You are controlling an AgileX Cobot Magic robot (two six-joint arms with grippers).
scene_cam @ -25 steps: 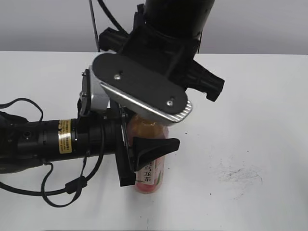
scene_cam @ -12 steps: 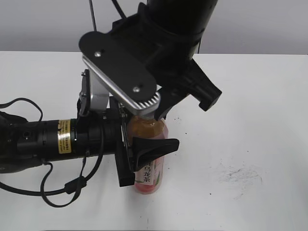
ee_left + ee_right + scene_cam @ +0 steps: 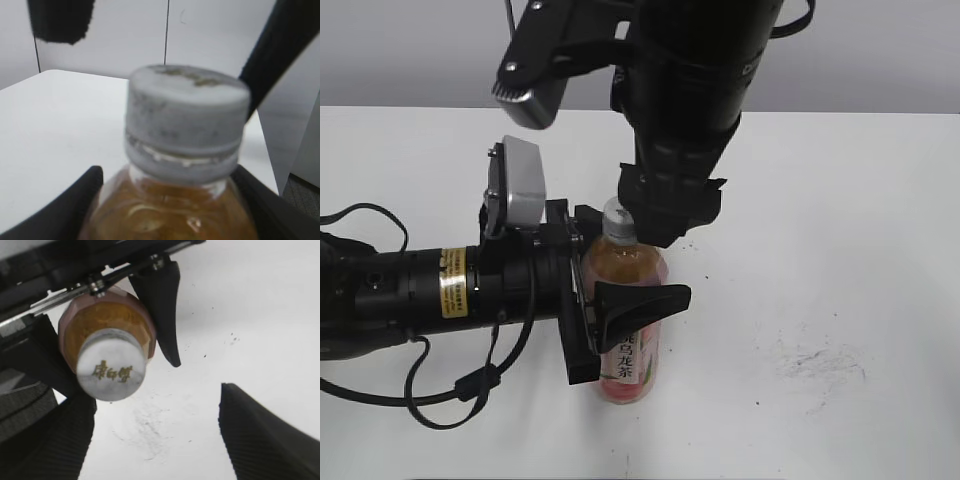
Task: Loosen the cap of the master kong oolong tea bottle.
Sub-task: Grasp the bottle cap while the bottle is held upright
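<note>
The master kong oolong tea bottle stands upright on the white bench, near the front edge in the exterior view. There is 1 bottle and it carries 1 cap, white, which sits on the neck. The left pincer comes from the left side and is closed around the body of the bottle; 1 of its dark fingers lies across the front of the bottle, above the pink label.

In the left wrist view the cap is very near to the camera and blurred, and dark finger parts show on both sides of the amber shoulder.

The right pincer hangs above the bottle and its jaws stand wide apart, holding nothing. In the right wrist view the cap, with dark printed characters on its top, is just beside the left one of the 2 fingers, not centred between them. The bench has small dark marks to the right of the bottle.
</note>
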